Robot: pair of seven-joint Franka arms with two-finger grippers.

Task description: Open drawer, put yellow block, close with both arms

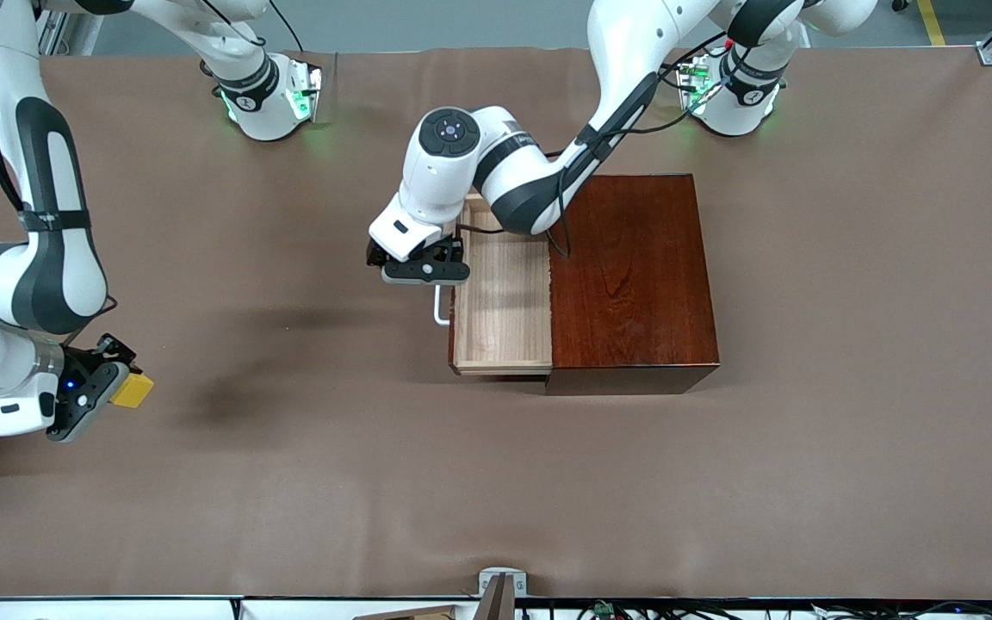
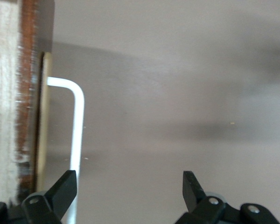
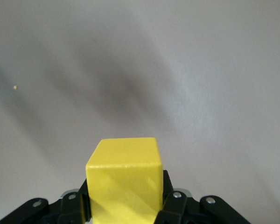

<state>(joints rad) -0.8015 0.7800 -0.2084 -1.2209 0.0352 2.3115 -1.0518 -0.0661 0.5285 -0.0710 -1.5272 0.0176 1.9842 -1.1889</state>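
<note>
The drawer (image 1: 503, 301) stands pulled out of the dark mahogany box (image 1: 634, 275), and its pale wood tray holds nothing. My left gripper (image 1: 421, 270) hovers at the drawer's front by the white handle (image 1: 440, 310). In the left wrist view that gripper (image 2: 129, 179) is open, and the handle (image 2: 77, 121) runs past one fingertip (image 2: 65, 184), ungripped. At the right arm's end of the table my right gripper (image 1: 104, 389) is shut on the yellow block (image 1: 133, 390), lifted above the cloth. The right wrist view shows the block (image 3: 124, 179) clamped between the black fingers (image 3: 170, 205).
Brown cloth (image 1: 332, 482) covers the whole table. The two arm bases (image 1: 268, 95) (image 1: 733, 95) stand along the edge farthest from the front camera. Bare cloth lies between the held block and the drawer.
</note>
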